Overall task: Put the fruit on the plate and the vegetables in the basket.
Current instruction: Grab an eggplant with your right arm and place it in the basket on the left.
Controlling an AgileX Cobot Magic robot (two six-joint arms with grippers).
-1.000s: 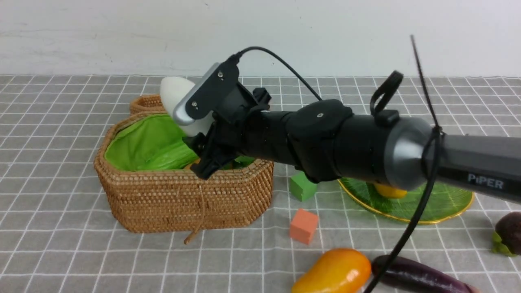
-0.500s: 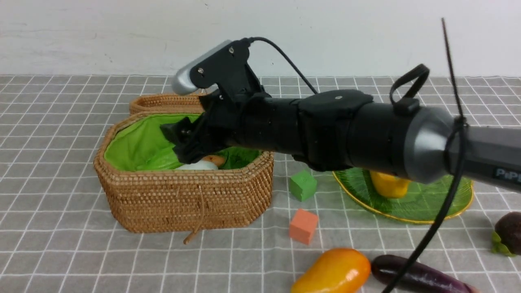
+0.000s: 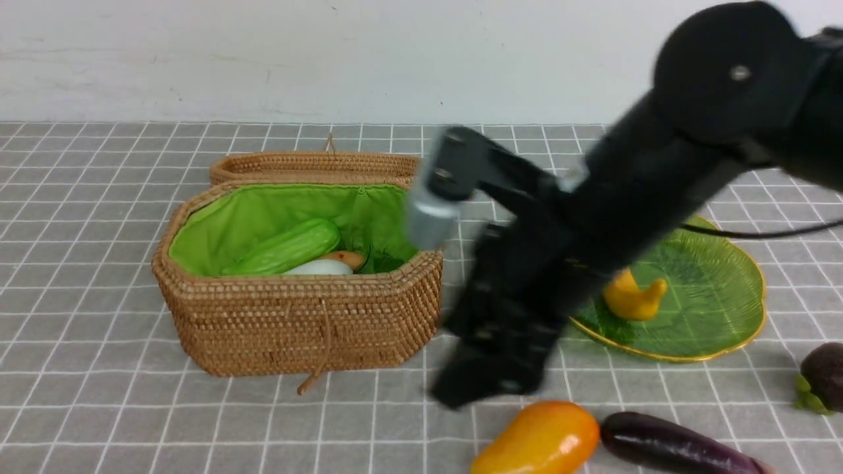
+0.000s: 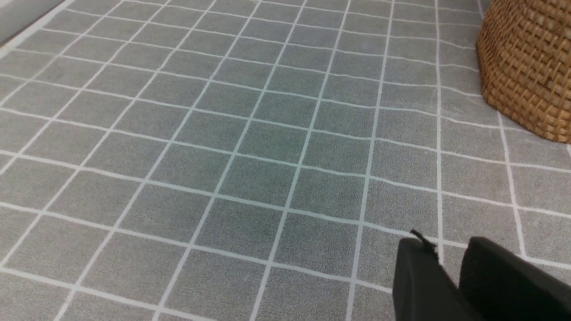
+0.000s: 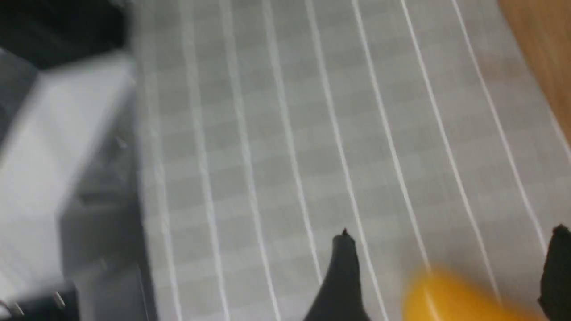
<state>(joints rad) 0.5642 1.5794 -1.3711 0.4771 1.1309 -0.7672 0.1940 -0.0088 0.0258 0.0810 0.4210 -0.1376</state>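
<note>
The basket [image 3: 296, 322] stands left of centre and holds the pale green gourd [image 3: 290, 247], the white oblong vegetable [image 3: 321, 268] and the potato [image 3: 347, 258]. On the plate [image 3: 711, 296] at the right lies the banana [image 3: 632, 297]. Near the front edge the mango [image 3: 540, 438] lies beside the eggplant [image 3: 672, 447], and the mangosteen [image 3: 823, 378] sits at the far right. My right gripper [image 3: 487, 382] points down, blurred, just above and left of the mango [image 5: 450, 298]. Its jaws are open and empty [image 5: 450, 232]. My left gripper [image 4: 448, 249] hovers low over bare cloth, its jaws slightly apart and empty.
The basket's woven lid [image 3: 316, 164] lies open behind it, toward the white wall. In the left wrist view the basket wall [image 4: 526, 67] rises some way ahead of the fingers. A grey-white machine body [image 5: 67, 178] shows beyond the cloth's edge. Grey checked cloth covers the table.
The right gripper let the white vegetable drop into the basket. The arm then swung right and down from above the basket to just over the mango. The left arm has not moved.
</note>
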